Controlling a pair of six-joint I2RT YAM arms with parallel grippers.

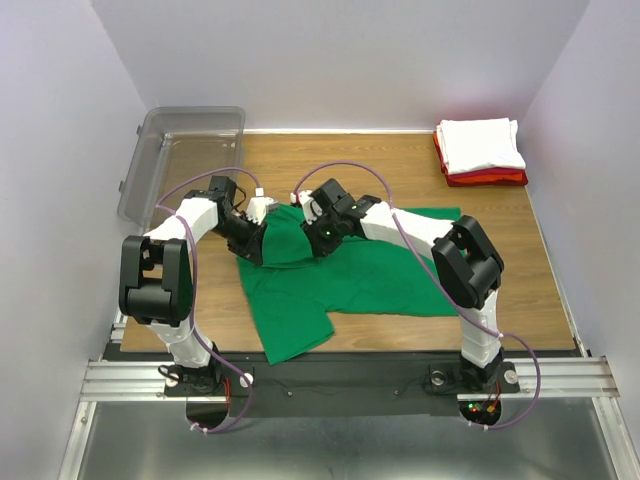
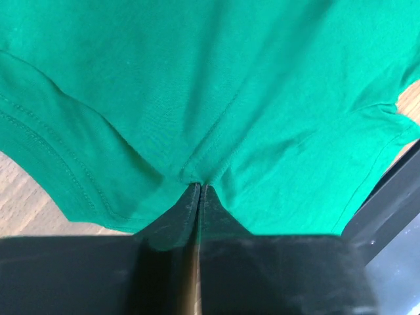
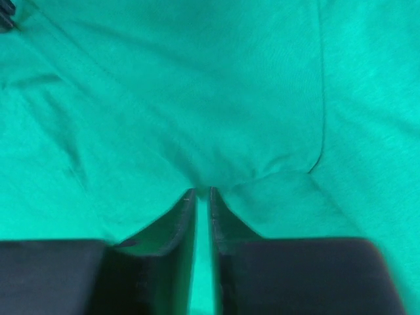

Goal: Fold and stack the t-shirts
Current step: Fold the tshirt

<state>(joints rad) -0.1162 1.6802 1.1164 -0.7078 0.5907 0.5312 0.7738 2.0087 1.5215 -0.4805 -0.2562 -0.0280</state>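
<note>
Green shirt [image 1: 370, 275] lies spread on table [image 1: 400, 170], long axis left to right, one flap pointing at the near edge; left gripper [image 2: 199, 190] and right gripper [image 3: 203, 193] each pinch its cloth at the far-left part.

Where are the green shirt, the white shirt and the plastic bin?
green shirt [image 1: 380, 275]: top view, its flat middle.
white shirt [image 1: 480, 143]: top view, folded top face.
plastic bin [image 1: 140, 170]: top view, its left wall.

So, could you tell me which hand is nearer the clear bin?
Left. The left hand, pinching the green shirt, sits just right of the bin; the right hand grips the shirt farther right.
</note>
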